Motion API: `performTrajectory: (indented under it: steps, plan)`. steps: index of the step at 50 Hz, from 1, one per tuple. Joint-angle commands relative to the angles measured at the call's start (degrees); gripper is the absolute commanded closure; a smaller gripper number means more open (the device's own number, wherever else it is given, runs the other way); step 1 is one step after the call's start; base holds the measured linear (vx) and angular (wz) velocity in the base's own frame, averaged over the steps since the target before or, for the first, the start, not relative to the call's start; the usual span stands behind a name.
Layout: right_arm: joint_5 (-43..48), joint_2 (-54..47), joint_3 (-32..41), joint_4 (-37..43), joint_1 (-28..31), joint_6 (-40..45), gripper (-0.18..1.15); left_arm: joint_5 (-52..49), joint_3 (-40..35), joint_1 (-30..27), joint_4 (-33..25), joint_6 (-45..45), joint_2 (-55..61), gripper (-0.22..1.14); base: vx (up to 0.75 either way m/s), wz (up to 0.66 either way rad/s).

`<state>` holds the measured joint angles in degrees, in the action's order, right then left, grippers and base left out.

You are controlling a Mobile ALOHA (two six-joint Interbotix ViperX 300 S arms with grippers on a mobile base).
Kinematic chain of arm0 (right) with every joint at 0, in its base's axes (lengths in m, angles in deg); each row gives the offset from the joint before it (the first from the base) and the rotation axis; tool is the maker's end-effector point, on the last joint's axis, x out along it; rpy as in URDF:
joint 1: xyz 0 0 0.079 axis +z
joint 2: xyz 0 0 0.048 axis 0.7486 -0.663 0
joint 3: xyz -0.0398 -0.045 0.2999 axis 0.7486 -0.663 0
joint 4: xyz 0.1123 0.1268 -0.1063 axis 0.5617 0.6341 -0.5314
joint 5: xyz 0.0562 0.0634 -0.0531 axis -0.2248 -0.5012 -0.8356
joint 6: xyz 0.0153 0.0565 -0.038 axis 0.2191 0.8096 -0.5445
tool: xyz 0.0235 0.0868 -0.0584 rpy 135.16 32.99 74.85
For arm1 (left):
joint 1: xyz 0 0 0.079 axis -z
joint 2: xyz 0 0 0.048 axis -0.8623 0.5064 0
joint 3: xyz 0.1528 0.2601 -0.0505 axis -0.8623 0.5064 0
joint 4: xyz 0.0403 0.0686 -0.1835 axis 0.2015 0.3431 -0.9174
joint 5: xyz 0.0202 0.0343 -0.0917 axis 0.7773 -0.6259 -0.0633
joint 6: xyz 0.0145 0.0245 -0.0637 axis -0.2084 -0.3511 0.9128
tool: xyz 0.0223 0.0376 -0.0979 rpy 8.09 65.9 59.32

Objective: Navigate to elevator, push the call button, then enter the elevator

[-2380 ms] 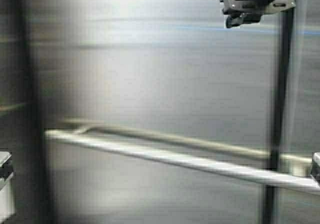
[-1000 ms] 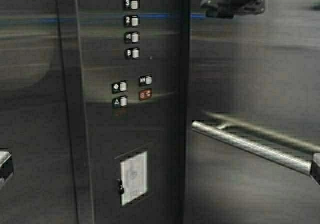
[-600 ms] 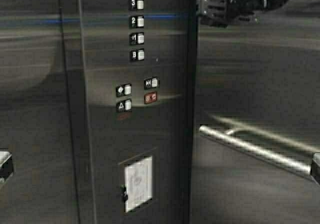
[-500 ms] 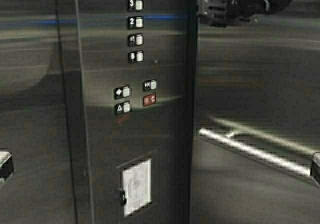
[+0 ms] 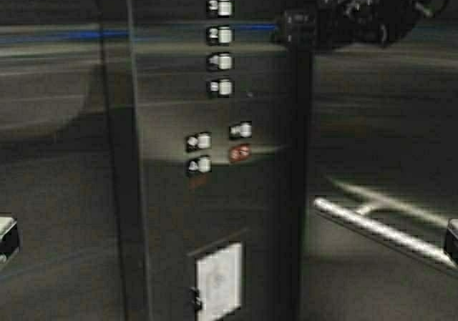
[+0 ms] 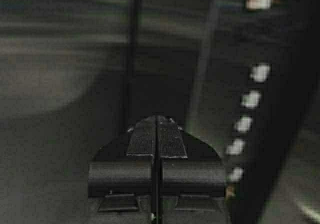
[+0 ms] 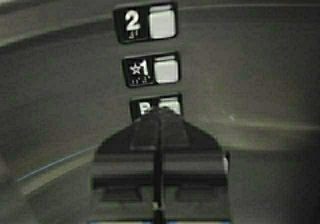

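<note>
The robot has turned inside the elevator; its panel sits further right.

elevator interior, dark brushed steel panels, horizontal handrail at right

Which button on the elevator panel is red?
The red button, lower right of the small cluster under the floor buttons; all others look pale grey.

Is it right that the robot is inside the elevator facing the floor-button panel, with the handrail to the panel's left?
Not quite: the handrail is to the right of the floor-button panel, as the high view shows. The robot is indeed inside the elevator, facing that panel.
</note>
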<state>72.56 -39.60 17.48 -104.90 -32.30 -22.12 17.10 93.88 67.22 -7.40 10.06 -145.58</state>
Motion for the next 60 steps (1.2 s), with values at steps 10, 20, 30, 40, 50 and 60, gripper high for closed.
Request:
performTrajectory:
  steps: [10,20,30,40,50,60]
  plan:
    - [4.4,-3.5,0.3,2.5,-0.1,-1.4,0.92,0.4,-1.0,0.1,0.0,-0.3,0.6,0.89,0.11,0.11]
    - [6.8,-6.4,1.1,4.0,-0.1,-1.4,0.92,0.4,-1.0,0.0,0.0,-0.3,0.8,0.89,0.09,0.07]
    - [7.3,-6.8,1.2,4.0,-0.1,-1.3,0.92,0.4,-0.9,0.0,0.0,-0.4,0.8,0.89,0.06,0.05]
    - [7.4,-7.6,2.7,4.0,-0.1,-1.4,0.92,0.4,-0.9,0.0,0.0,-0.4,0.8,0.89,0.05,0.03]
    - [7.4,-9.1,5.1,3.9,0.0,-1.2,0.92,0.4,-0.8,0.0,0.0,-0.4,0.8,0.89,0.03,0.03]
    - [7.4,-11.1,7.3,4.0,-0.1,-1.0,0.92,0.4,-0.7,0.0,0.0,-0.5,0.8,0.89,0.02,0.02]
